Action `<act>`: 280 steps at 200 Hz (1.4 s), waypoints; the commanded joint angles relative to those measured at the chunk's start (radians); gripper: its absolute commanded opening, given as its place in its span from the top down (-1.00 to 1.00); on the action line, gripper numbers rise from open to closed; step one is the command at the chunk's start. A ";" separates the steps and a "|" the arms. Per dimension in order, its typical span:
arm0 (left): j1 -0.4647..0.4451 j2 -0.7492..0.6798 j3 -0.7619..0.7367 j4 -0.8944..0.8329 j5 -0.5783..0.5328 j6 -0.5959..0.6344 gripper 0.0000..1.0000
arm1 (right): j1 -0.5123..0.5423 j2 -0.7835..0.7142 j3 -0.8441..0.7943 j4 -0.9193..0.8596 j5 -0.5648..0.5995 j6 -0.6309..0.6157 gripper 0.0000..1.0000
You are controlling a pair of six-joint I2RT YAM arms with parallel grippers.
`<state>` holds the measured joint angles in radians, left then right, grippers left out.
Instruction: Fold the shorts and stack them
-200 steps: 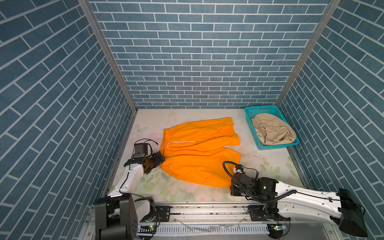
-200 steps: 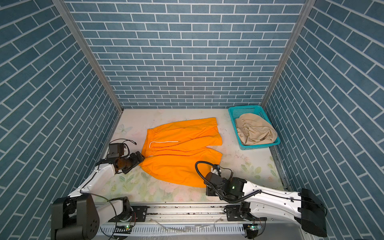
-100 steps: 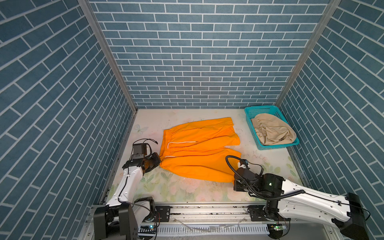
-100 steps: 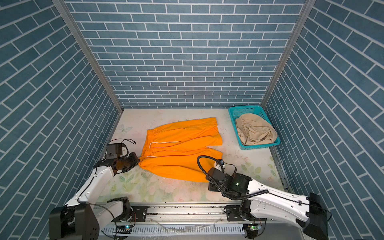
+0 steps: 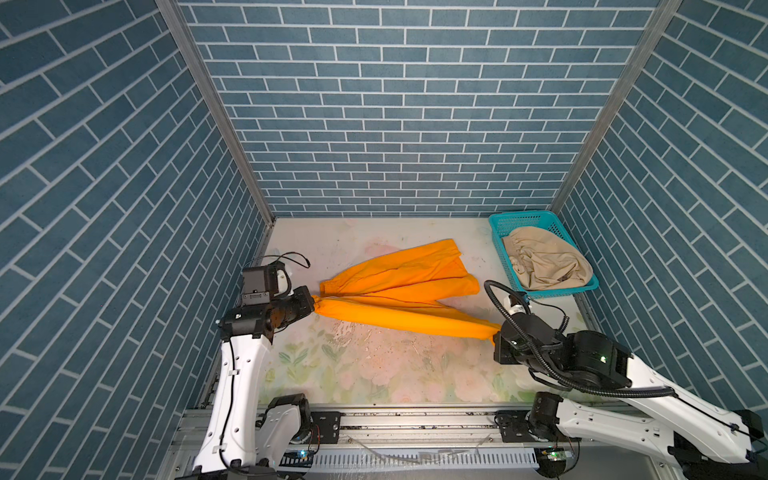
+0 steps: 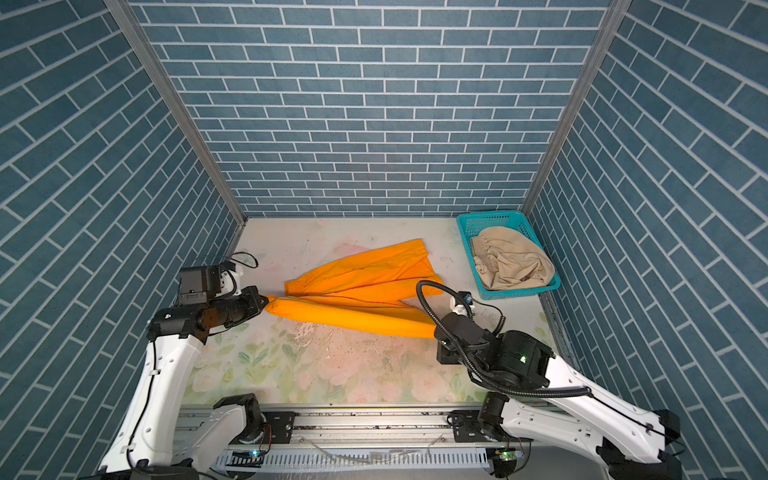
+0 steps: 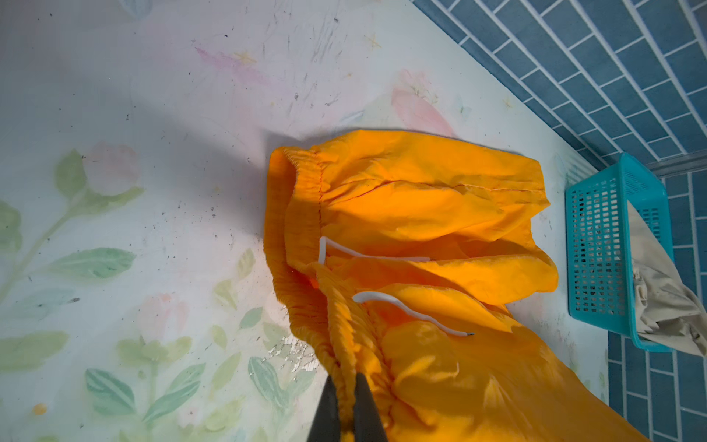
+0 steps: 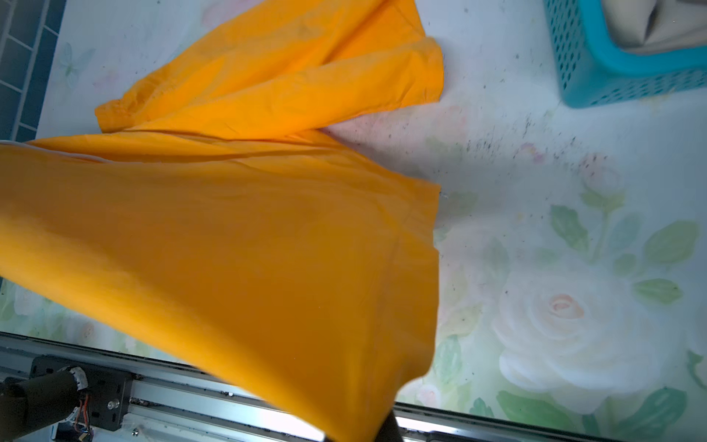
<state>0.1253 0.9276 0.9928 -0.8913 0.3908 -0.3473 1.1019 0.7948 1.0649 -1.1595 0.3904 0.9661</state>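
The orange shorts point(image 5: 399, 286) lie beside the teal basket point(image 5: 496, 232), which holds the beige shorts point(image 5: 540, 266). Our left gripper point(image 5: 311, 305) has just clamped the waistband while our right gripper point(image 5: 496, 334) pinches a leg hem. With the near edge now lifted between them, we judge the fold can begin.

Free table point(image 5: 374, 374) before shorts point(image 5: 395, 318); basket point(image 5: 557, 293) back-right

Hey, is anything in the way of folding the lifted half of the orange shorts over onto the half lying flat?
Nothing visible. The left gripper and right gripper are shut on the orange shorts, and only bare table lies between the halves. The teal basket holding the beige shorts stands apart, off to the side.
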 commanded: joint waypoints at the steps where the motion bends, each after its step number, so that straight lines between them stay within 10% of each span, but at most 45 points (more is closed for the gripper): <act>1: 0.010 -0.011 0.052 -0.110 -0.065 0.077 1.00 | -0.028 0.018 0.094 -0.209 0.134 -0.084 1.00; 81: 0.010 0.021 0.117 -0.265 -0.110 0.177 1.00 | -0.154 0.148 0.161 -0.171 0.000 -0.339 1.00; 164: 0.009 0.299 0.138 -0.204 -0.104 0.225 1.00 | -0.595 0.537 0.326 0.092 -0.291 -0.826 1.00; 232: 0.008 0.397 0.166 -0.114 -0.093 0.247 1.00 | -0.707 0.761 0.472 0.153 -0.383 -0.904 1.00; 280: 0.005 0.270 0.113 -0.115 -0.048 0.288 1.00 | -0.712 0.621 0.367 0.152 -0.378 -0.893 1.00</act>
<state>0.1238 1.2846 1.1316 -0.9913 0.3695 -0.1169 0.4156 1.5215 1.4830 -0.9825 -0.0448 0.0956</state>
